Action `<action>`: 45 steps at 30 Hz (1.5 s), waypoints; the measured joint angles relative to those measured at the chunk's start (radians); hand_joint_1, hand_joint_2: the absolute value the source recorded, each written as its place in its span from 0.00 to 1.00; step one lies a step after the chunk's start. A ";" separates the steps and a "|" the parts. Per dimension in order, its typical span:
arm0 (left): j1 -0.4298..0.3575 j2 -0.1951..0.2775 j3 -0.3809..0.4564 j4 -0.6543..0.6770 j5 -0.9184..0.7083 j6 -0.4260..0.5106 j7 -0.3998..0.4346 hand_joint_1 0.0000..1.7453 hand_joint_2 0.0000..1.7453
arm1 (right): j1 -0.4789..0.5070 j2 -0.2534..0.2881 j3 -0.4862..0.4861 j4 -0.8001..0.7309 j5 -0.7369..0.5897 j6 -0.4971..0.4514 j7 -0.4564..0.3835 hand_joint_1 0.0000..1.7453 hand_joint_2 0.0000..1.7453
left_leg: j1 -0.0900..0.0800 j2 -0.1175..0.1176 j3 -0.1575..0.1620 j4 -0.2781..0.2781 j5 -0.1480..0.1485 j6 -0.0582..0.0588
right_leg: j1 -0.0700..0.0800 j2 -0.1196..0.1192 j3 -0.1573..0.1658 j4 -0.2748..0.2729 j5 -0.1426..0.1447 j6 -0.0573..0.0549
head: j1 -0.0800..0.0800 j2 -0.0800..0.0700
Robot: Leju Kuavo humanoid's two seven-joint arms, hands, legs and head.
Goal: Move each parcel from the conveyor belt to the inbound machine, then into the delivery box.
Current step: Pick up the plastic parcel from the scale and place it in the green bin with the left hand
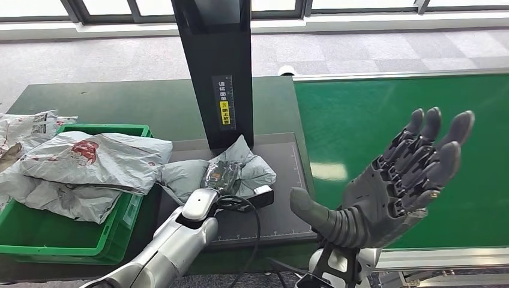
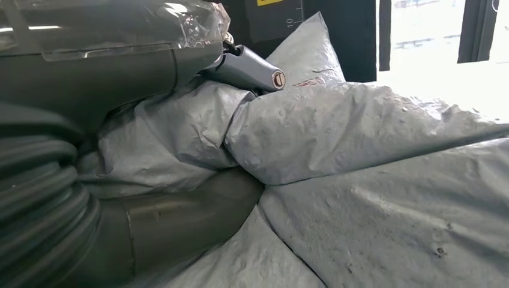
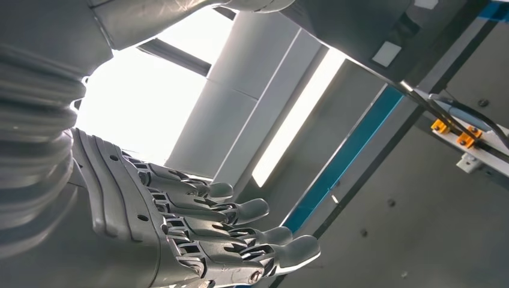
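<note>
Black scanner post [image 1: 217, 66] stands just behind the grey parcel [image 1: 249, 168].

Grey carpet tiles [image 1: 372, 51] cover the floor beyond the dark green desk [image 1: 150, 102], and a window frame [image 1: 120, 15] runs along the far wall.

head high, downward, wrists close (only left at parcel [image 1: 240, 171])

the left arm [image 1: 174, 246] is clad in smooth silver shells, with a black cable looped at its wrist. the right hand [image 1: 396, 186] is moulded in dark grey, with segmented fingers [image 3: 240, 211], small screws and a ribbed cover.
</note>
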 joint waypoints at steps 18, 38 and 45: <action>-0.002 0.001 -0.004 0.002 0.000 -0.026 -0.019 1.00 1.00 | 0.000 0.000 0.000 0.017 -0.004 0.000 0.000 0.00 1.00 | 0.000 0.000 0.000 0.000 -0.001 0.000 | 0.000 0.000 0.001 0.000 -0.001 0.000 | 0.000 0.000; 0.311 -0.010 0.157 -0.831 0.102 0.392 -0.470 1.00 1.00 | -0.001 0.000 -0.003 0.060 -0.004 0.000 0.000 0.00 1.00 | 0.000 0.000 -0.010 0.001 0.004 0.000 | 0.000 0.001 -0.020 0.001 0.004 0.001 | 0.000 0.000; 0.340 -0.003 0.179 -1.010 0.103 0.392 -0.471 1.00 1.00 | -0.001 0.000 -0.003 0.067 -0.005 0.000 0.000 0.00 1.00 | 0.001 -0.001 -0.011 0.001 0.005 -0.001 | 0.000 0.000 -0.020 0.001 0.004 0.001 | 0.000 0.000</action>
